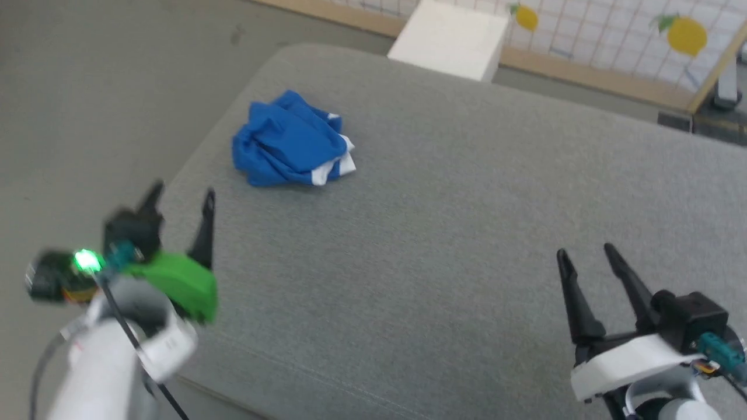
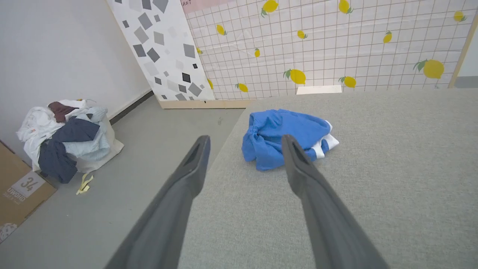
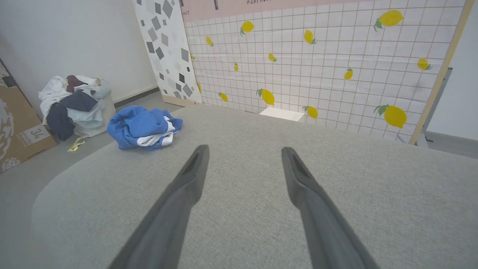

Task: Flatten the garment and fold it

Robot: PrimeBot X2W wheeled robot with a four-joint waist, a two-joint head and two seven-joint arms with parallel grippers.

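One: Head view, quick. Where's the garment?

Two: Crumpled in a blue heap, white trim showing, on the grey cushion, near its far left corner. By the cushion's left edge hovers the left gripper, near the heap but apart from it, jaws wide, nothing between them. Low right sits the right gripper, well apart from the cloth, jaws spread too, empty.

One: Left wrist view?

Two: Both fingers splayed and aimed at the heap, which lies past the tips. One tip overlaps it in the picture, but I see no contact. On the floor off to the side are a laundry pile and a cardboard box.

One: Right wrist?

Two: Fingers parted over bare cushion, with the garment far off at upper left by the edge. Lemon-print panel behind.

One: Progress?

Two: None, I'd say. Not flattened, no fold made. All of it is left: grab, spread flat, smooth, fold. The left arm looks best placed to start.
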